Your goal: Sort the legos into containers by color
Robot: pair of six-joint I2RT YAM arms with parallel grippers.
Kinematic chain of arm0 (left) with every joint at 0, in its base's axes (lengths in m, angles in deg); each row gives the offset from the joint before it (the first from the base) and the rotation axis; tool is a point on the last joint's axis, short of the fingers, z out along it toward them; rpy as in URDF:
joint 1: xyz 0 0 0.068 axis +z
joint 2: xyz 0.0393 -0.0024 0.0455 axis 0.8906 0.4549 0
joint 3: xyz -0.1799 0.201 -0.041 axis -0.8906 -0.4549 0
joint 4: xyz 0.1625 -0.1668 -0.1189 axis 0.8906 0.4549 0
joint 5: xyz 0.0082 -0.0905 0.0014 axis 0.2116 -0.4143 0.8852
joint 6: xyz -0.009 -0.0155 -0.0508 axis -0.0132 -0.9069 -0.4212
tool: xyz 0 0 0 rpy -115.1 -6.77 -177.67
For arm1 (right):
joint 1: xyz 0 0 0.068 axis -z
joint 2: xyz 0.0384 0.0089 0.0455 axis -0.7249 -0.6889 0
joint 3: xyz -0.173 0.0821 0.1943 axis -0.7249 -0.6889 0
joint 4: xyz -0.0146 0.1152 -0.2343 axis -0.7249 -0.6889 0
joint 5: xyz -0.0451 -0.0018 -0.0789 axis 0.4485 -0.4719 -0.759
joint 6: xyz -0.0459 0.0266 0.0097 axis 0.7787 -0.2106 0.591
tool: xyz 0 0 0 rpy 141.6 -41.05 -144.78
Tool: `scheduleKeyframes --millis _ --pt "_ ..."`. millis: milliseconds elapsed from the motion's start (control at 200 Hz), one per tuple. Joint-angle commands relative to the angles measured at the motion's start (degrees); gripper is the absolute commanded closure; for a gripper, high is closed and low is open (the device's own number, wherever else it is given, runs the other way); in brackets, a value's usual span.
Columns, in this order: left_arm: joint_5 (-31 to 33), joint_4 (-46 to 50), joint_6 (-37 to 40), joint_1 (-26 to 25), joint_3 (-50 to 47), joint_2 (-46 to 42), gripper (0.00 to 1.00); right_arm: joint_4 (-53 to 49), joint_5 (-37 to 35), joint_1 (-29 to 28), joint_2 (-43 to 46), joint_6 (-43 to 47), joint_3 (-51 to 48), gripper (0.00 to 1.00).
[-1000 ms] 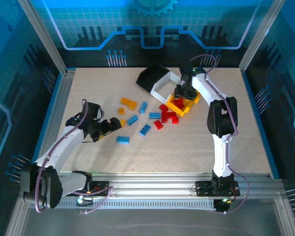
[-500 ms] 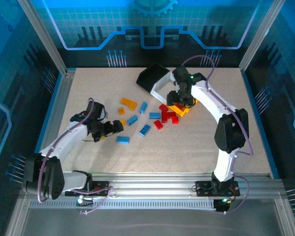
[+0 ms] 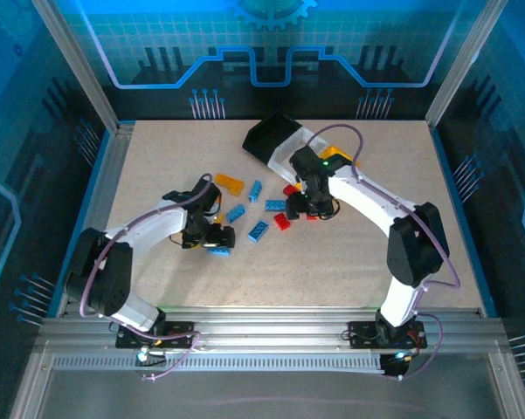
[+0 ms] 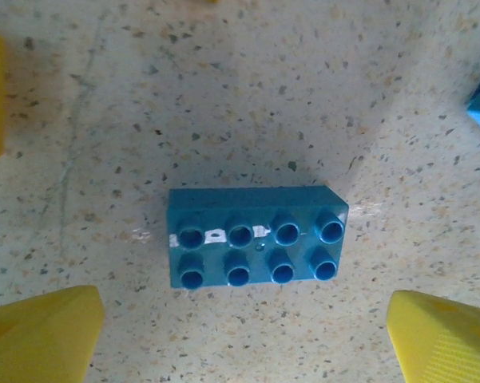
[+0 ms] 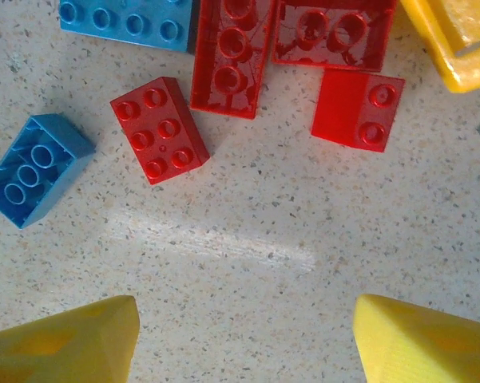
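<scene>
Blue lego (image 4: 255,239) just ahead of left tool (image 4: 243,307)

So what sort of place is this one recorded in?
Probably a robotics lab test cell, not a home: a speckled table fenced by aluminium rails and blue printed panels, with toy legos scattered on it.

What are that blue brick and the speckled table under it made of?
The blue brick looks like moulded plastic: smooth, faintly glossy, with crisp round studs and a few white scuffs. The tabletop looks like matte laminate or a stone-like composite, beige with dark flecks; I can't tell which.
</scene>
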Motion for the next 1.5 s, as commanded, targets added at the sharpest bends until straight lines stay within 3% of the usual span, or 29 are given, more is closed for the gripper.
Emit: scheduleKeyframes --millis 0,315,535,645,976,1231,1496 --pt "3.79 1.72 1.9 -2.03 2.06 2.93 0.08 0.54 -0.47 -0.12 4.11 -2.59 -1.87 0.27" --pt "6.09 -0.31 3.17 -3.26 3.35 9.12 0.12 0.2 -0.42 1.46 8.35 -4.1 -4.58 0.27" --pt "5.56 -1.55 2.97 -3.52 3.84 11.45 0.24 -0.24 -0.39 1.82 7.9 -4.14 -3.6 0.27" --pt "5.25 -2.18 2.86 -3.55 3.53 11.7 0.31 -0.07 0.58 1.74 7.24 -4.61 -2.95 0.27" --pt "3.14 -0.54 1.18 -3.55 4.21 8.12 0.34 0.3 0.37 1.69 6.09 -4.72 -2.2 0.27" --pt "-10.98 -2.69 -7.77 -0.79 14.91 6.65 0.37 1.76 0.67 4.59 11.85 -5.88 -6.11 0.27" --pt "-21.69 -10.6 -20.09 0.07 33.82 19.66 0.39 3.02 0.82 7.88 21.4 -7.62 -12.72 0.27"
